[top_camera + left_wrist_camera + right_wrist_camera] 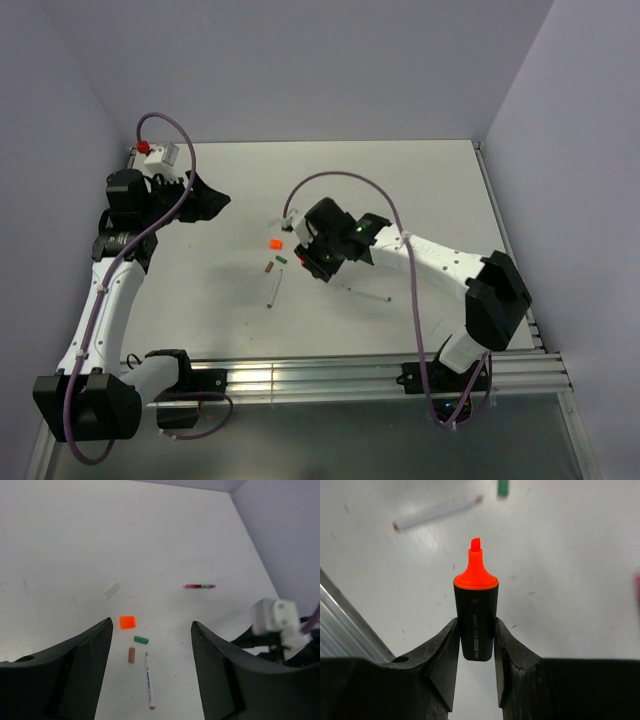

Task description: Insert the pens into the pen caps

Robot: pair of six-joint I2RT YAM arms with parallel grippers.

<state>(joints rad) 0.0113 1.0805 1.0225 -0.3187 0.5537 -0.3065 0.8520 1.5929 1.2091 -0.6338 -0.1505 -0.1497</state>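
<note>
My right gripper [475, 630] is shut on the short black marker [476, 612], held above the table with its orange tip [475, 567] pointing away. In the top view this gripper [312, 255] hovers just right of the caps. The orange cap [274, 242], green cap [282, 258] and brownish-red cap [267, 267] lie close together, with a white pen [274, 290] below them. A second thin white pen [368, 294] lies further right. The dark red pen [199, 586] shows in the left wrist view. My left gripper [151, 625] is open and holds nothing, back at the left [212, 200].
A small pale translucent piece [112, 590] lies on the table beyond the orange cap. A white box with a red knob [155, 152] is the camera on my left wrist. Aluminium rails [330, 375] run along the near edge. Purple walls close in the table.
</note>
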